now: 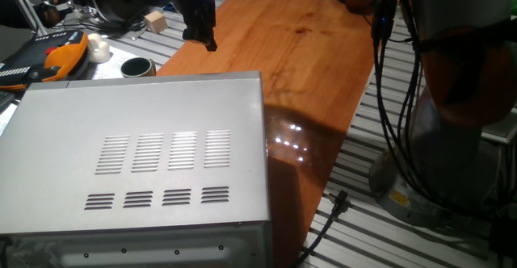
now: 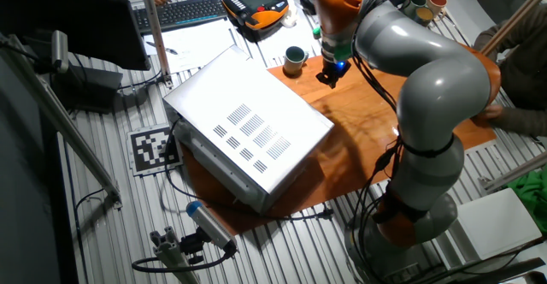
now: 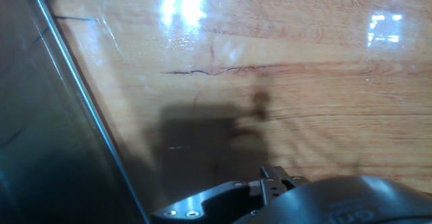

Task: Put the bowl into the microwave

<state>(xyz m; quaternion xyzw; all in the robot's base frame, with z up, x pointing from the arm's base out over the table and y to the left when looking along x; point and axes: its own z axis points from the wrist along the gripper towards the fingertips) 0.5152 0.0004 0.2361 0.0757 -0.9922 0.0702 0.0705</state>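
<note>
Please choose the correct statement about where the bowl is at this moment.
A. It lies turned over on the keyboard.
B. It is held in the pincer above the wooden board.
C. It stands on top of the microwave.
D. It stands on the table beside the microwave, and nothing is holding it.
D. The bowl stands upright on the table just beyond the microwave, while the pincer hangs apart from it over the wooden board, holding nothing.

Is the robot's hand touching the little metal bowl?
Apart. In the other fixed view the gripper hangs over bare wood, with a clear stretch of table between it and the bowl.
</note>
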